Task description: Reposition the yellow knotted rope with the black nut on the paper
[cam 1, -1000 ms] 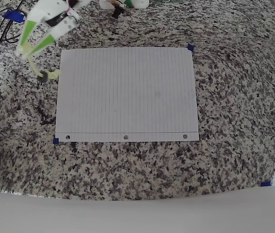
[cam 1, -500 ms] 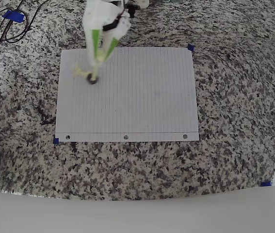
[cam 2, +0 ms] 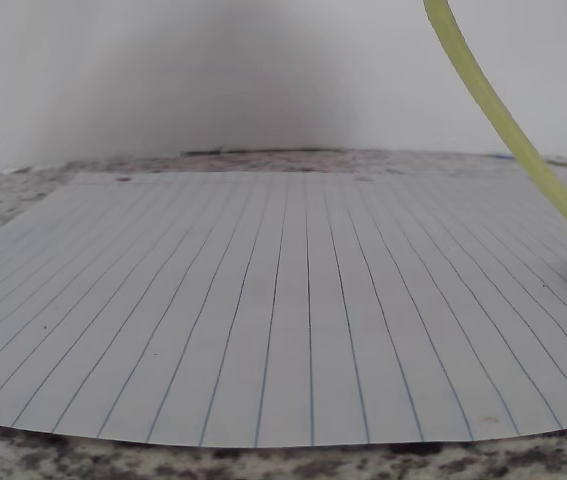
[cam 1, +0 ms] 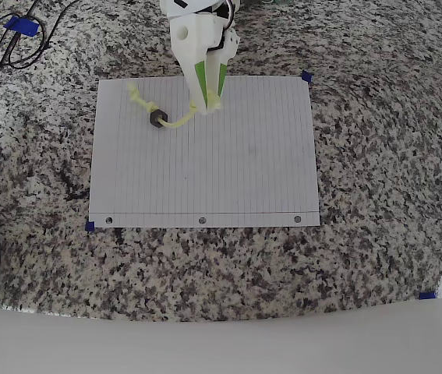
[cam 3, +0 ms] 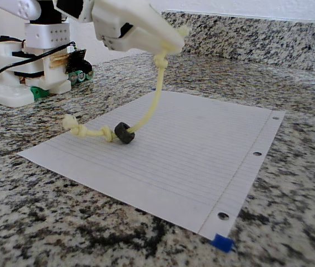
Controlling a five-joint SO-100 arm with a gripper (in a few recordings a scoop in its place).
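White plastic arm (cam 3: 118,22), tapered pincer (cam 1: 209,105) with green-faced fingers, black cables

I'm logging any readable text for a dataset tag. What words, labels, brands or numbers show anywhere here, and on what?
None can be read.
The white lined paper carries only ruled lines and punched holes.
The white-and-green gripper, the yellow knotted rope and the small black nut bear no lettering.

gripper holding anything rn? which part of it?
Yes: the gripper holds the yellow knotted rope by one end, near the knot just below its fingers. The other end and the black nut rest on the paper.
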